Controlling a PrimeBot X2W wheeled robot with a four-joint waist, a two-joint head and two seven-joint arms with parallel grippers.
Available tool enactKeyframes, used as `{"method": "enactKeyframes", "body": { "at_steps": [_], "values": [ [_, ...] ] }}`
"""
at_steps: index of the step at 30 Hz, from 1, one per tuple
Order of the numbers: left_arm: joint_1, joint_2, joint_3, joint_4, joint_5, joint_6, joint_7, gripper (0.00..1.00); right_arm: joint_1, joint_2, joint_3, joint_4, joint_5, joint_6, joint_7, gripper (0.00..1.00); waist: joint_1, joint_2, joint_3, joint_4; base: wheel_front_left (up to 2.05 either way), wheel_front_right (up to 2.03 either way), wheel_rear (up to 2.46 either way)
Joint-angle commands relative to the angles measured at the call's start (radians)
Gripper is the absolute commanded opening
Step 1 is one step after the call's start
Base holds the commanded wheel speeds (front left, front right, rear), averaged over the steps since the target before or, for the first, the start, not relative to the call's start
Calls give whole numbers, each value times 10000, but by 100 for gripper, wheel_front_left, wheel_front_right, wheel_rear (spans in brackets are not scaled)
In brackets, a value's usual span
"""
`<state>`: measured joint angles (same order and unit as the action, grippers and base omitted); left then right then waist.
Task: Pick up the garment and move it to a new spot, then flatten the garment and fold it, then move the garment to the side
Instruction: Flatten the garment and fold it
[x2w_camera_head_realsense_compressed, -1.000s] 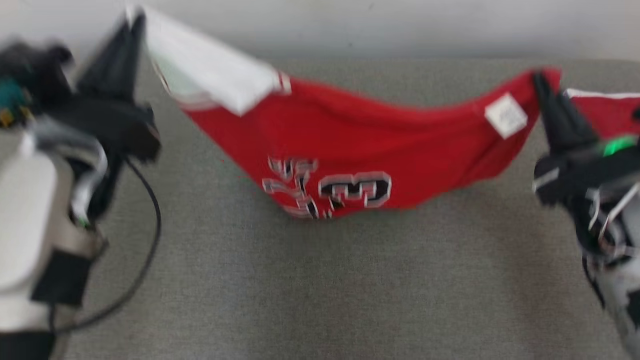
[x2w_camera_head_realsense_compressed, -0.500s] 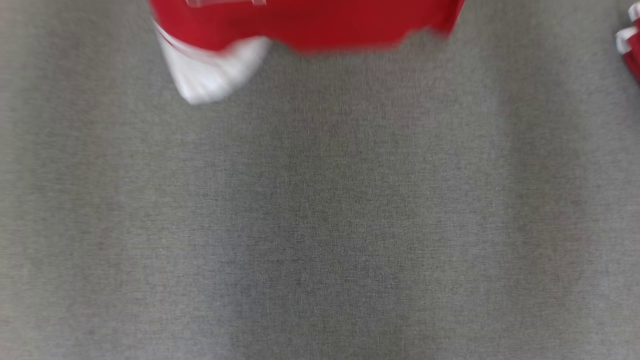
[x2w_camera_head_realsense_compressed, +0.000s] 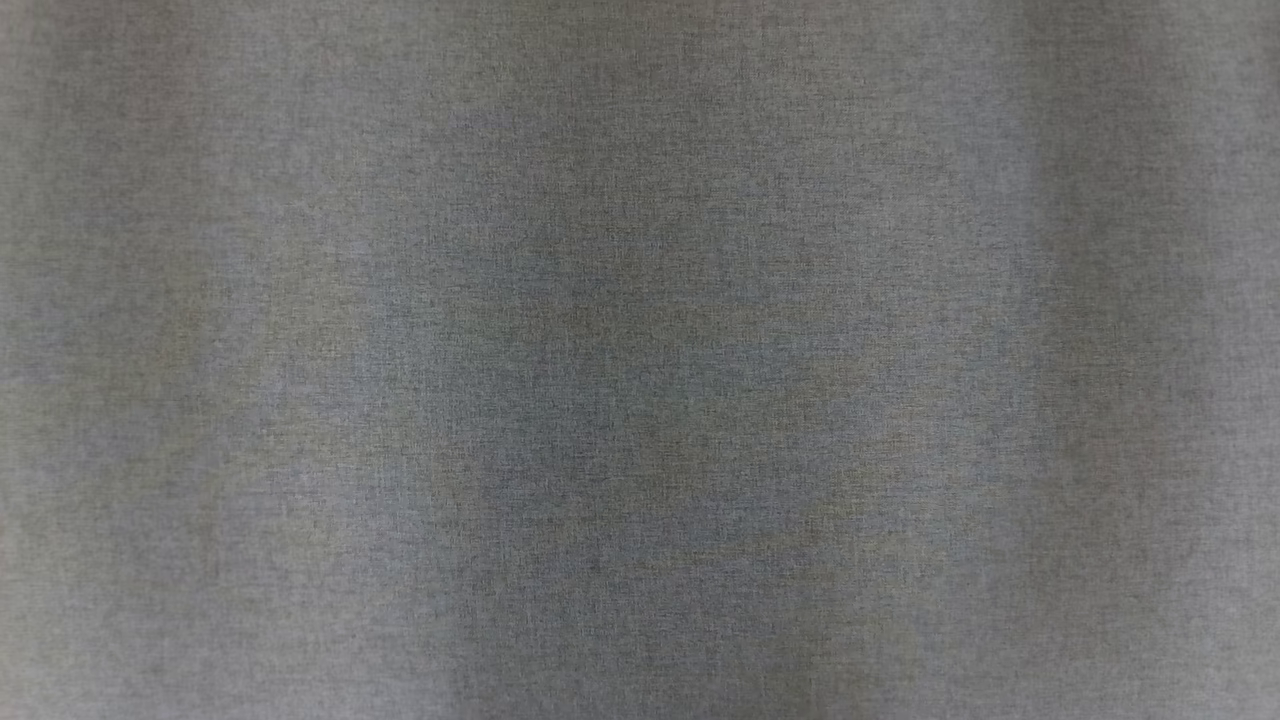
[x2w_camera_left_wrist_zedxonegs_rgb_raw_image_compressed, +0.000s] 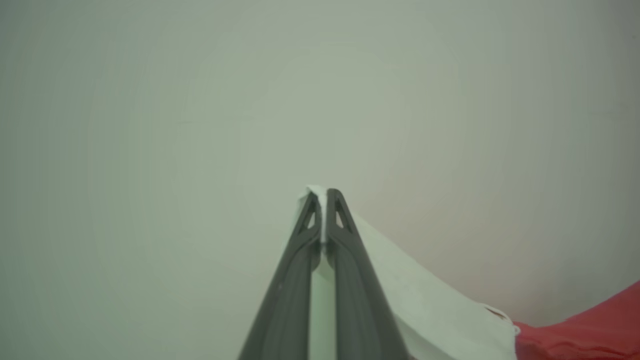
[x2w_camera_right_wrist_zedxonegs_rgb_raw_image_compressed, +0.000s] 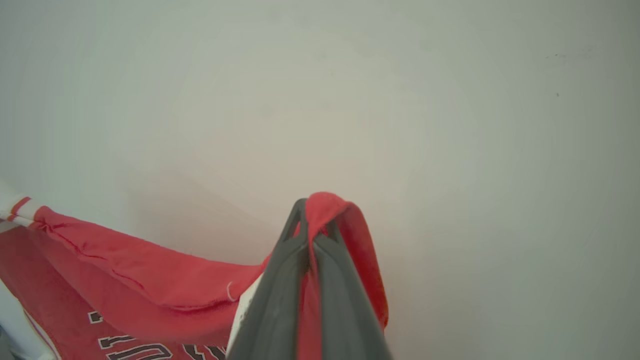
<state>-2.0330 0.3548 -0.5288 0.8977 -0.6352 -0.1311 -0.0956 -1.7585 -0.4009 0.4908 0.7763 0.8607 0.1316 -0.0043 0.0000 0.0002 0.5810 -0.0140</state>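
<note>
The garment is a red jersey with white sleeves and black, white-edged lettering. In the left wrist view my left gripper (x2w_camera_left_wrist_zedxonegs_rgb_raw_image_compressed: 323, 192) is shut on a white part of the garment (x2w_camera_left_wrist_zedxonegs_rgb_raw_image_compressed: 430, 305), which falls away to the lower right into red cloth. In the right wrist view my right gripper (x2w_camera_right_wrist_zedxonegs_rgb_raw_image_compressed: 314, 212) is shut on a red edge of the garment (x2w_camera_right_wrist_zedxonegs_rgb_raw_image_compressed: 125, 280), which folds over the fingertips and hangs off to the left with its lettering showing. Both grippers hold it up in front of a pale wall.
The grey cloth-covered surface (x2w_camera_head_realsense_compressed: 640, 360) lies below in the head view. A plain pale wall (x2w_camera_left_wrist_zedxonegs_rgb_raw_image_compressed: 200, 100) stands behind the left gripper, and the same pale wall (x2w_camera_right_wrist_zedxonegs_rgb_raw_image_compressed: 450, 125) stands behind the right gripper.
The garment and both grippers, seen stretched across the head view a second ago, have passed out of its top edge; the picture has shifted as well.
</note>
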Motion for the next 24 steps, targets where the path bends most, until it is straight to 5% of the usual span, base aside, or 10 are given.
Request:
{"method": "enactKeyframes", "body": {
  "at_steps": [1, 10, 15, 24],
  "values": [
    [-220, -3, -108, 120, -201, 12, -88, 0, -96, -65, 117, 93, 118, -24, -114, 0, 0, -2, 12, -3, 0, 0, 0],
    [481, -76, -1164, 448, -1016, 12, -558, 0, 417, -305, 1210, 173, 1028, -24, -685, 0, 0, -2, -184, -49, 0, 0, 0],
    [2668, -2, -1716, -574, -2108, 11, -1164, 0, 2310, -1122, 2319, -1197, 1981, -24, -1286, 0, 0, -2, -1123, 74, 0, 0, 0],
    [7209, 754, -1108, -3067, -3490, 333, -1629, 0, 5986, -2906, 3358, -3440, 3220, -23, -2150, 0, 0, -2, -2563, 427, 0, 0, 0]
  ]
}}
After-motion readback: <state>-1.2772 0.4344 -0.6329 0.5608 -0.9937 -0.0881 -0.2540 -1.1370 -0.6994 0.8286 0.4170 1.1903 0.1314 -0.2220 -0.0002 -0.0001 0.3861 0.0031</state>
